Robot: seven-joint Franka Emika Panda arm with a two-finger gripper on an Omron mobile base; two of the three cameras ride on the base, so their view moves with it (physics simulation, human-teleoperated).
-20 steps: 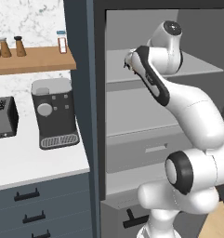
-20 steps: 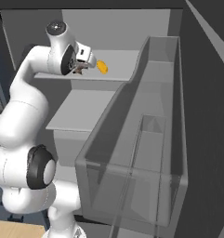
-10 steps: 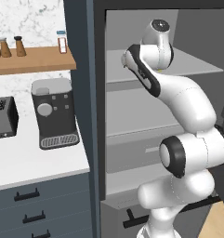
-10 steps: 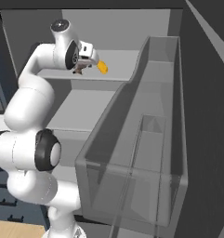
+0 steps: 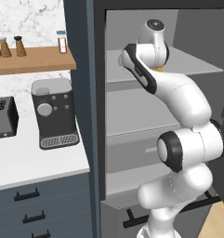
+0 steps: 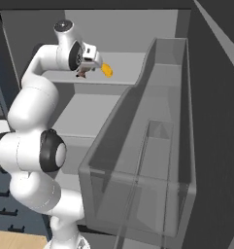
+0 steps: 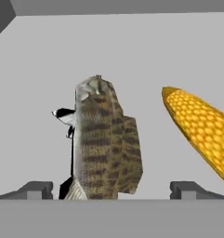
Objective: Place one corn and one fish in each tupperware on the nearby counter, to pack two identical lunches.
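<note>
White arm reaches into open fridge, two-finger gripper (image 6: 84,73) at the grey upper shelf (image 6: 128,65), jaws spread wide and holding nothing. In the hand view a brown-grey striped fish (image 7: 104,144) lies on the shelf between the two dark finger tips (image 7: 36,189), closer to the left one, with a yellow-orange corn cob (image 7: 201,128) just beside it on the right, apart from it. White counter (image 5: 25,162) with black coffee machine (image 5: 55,114) sits left of fridge.

A black coffee machine (image 5: 54,113) stands beside a black toaster (image 5: 3,118), below a wooden shelf (image 5: 32,60) holding bottles.
</note>
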